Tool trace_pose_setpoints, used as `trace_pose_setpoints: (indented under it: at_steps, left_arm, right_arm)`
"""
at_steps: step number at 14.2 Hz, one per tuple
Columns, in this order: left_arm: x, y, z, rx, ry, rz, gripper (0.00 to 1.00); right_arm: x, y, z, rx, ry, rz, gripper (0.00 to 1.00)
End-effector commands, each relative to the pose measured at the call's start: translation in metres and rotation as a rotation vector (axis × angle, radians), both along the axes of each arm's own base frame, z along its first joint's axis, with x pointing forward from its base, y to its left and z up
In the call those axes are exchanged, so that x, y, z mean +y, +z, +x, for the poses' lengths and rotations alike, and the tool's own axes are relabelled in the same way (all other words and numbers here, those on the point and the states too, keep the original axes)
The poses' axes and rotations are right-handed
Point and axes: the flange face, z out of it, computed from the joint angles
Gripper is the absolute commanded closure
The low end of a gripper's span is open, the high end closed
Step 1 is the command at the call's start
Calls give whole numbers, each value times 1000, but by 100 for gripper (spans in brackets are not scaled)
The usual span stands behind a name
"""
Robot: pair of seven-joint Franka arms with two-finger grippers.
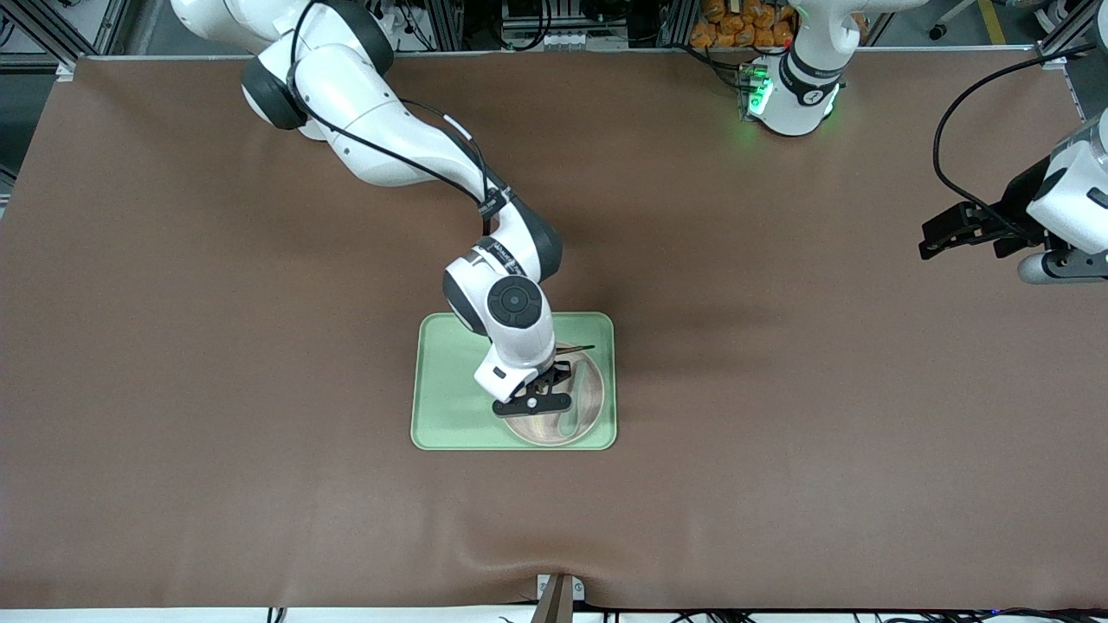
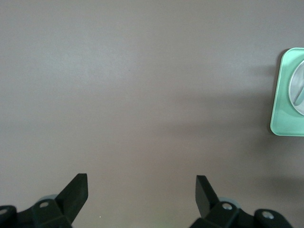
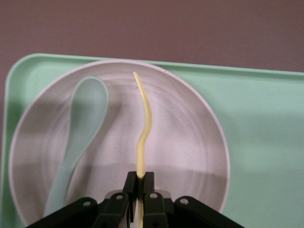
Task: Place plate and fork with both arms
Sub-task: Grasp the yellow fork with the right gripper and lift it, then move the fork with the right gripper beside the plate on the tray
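Note:
The off-white plate (image 1: 578, 414) lies on the light-green tray (image 1: 441, 381), at the tray's end toward the left arm. It fills the left and middle of the right wrist view (image 3: 190, 137). My right gripper (image 1: 538, 400) (image 3: 139, 179) is over the plate, shut on the handle of the pale-yellow fork (image 3: 144, 128), which sticks out over the plate seen edge-on. A grey-green spoon (image 3: 78, 142) lies in the plate beside the fork. My left gripper (image 1: 939, 235) (image 2: 141, 190) is open and empty, waiting above bare table at the left arm's end.
The tray (image 2: 285, 102) shows at the edge of the left wrist view with the plate (image 2: 297, 85) on it. Brown mat (image 1: 216, 346) covers the table around the tray. A bracket (image 1: 558, 593) sits at the table's front edge.

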Motion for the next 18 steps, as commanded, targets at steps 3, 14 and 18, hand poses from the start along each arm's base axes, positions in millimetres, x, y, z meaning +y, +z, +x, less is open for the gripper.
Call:
trace_pose_setpoints:
  at_steps: [3,14,18]
  left_arm:
    - [1,1,-1,-10,-5,-14,0]
    - [2,-5,-2,2,-3,-14,0]
    - [2,-8,-2,4,-3,-14,0]
  right_arm:
    - [-41,34,27,29,-20,10,90]
    - [-153,11,32,177,29,-15,89]
    - [-156,-9,22,155,30,-6,89]
